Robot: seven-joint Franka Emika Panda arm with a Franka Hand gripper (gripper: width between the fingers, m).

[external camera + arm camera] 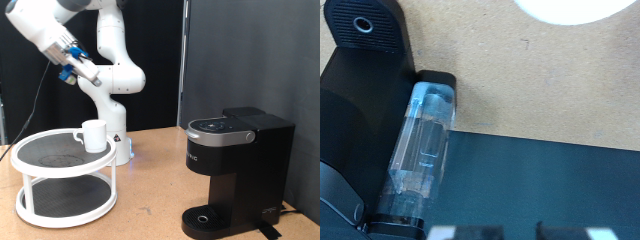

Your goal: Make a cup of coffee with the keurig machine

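The white cup [94, 134] stands upright on the top tier of a white round two-tier stand [40, 166] at the exterior view's left. The black keurig machine [235, 165] stands at the exterior view's lower right, lid down, with its round drip tray [207, 218] bare. My gripper [90, 74] hangs high at the upper left, well above the cup and far from the machine. In the wrist view the keurig machine [355, 120] shows from above with its clear water tank [422, 150]. My gripper [510, 234] shows only pale tips at the frame's edge, apart, with nothing between them.
The tan table [150, 190] carries the stand and the machine. A dark curtain [230, 50] hangs behind. The arm's base [118, 145] stands right behind the stand. A piece of the stand's white rim [575, 8] shows in the wrist view.
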